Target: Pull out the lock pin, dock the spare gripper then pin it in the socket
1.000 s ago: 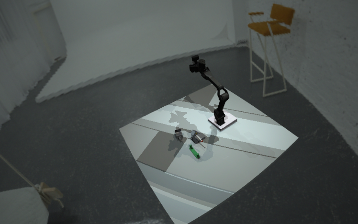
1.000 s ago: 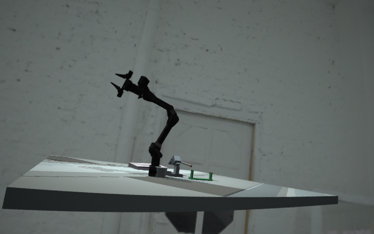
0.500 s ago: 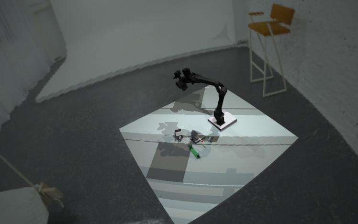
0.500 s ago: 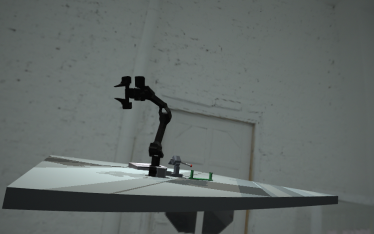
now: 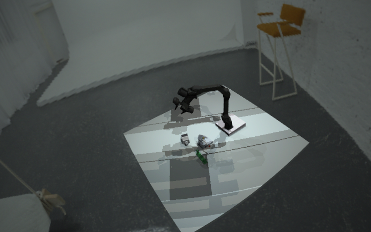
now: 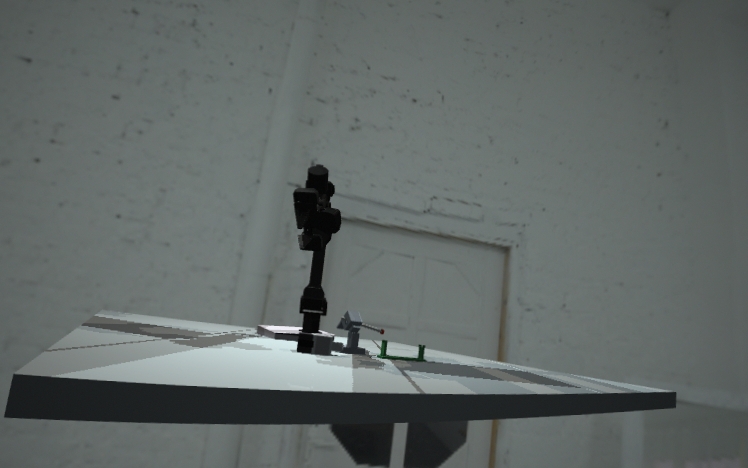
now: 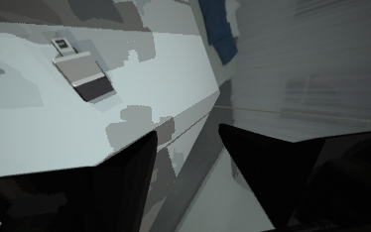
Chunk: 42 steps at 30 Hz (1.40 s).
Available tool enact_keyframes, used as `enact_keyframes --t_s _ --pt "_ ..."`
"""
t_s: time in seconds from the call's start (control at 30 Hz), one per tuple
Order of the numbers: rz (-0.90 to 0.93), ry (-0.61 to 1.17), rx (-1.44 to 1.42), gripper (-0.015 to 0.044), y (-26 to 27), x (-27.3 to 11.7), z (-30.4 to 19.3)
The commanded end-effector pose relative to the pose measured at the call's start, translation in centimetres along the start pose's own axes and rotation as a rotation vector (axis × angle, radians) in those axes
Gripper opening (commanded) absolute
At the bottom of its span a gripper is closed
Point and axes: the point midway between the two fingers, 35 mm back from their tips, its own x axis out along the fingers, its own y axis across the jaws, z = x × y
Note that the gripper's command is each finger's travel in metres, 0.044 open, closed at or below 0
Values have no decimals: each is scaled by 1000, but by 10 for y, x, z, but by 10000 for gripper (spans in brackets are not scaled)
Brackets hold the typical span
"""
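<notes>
My gripper (image 5: 178, 111) (image 7: 187, 131) is open and empty, high above the table, pointing down beyond the spare gripper. The spare gripper (image 5: 184, 139) (image 6: 321, 345) (image 7: 81, 69), a grey and dark block with a small holed spigot, lies on the table, apart from the mount. The grey mount (image 5: 203, 141) (image 6: 352, 341) stands beside it with a tilted socket head. The lock pin's red end (image 5: 209, 146) (image 6: 381, 331) sticks out from the head; how deep the pin sits inside is hidden. The mount and the pin are out of the wrist view.
A green cradle (image 5: 201, 157) (image 6: 402, 358) with two uprights stands on the table near the mount, on the side away from the arm's base. The arm's pale base plate (image 5: 238, 121) is behind the mount. Shadows cross the table (image 5: 284, 142).
</notes>
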Motion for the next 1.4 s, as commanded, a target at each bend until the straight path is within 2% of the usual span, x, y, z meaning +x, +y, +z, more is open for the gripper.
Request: enact_keyframes --t_s 0.0,0.3,0.6,0.77,1.07,1.37 --pt "125 -85 -75 300 28 5 48" --pt "442 -218 -326 300 117 -13 145" --pt "714 -243 -634 300 209 -63 198" --pt "732 -240 -659 300 217 -66 200" --pt "733 -238 -653 300 265 -21 199" --pt "733 -237 -653 300 272 -13 199"
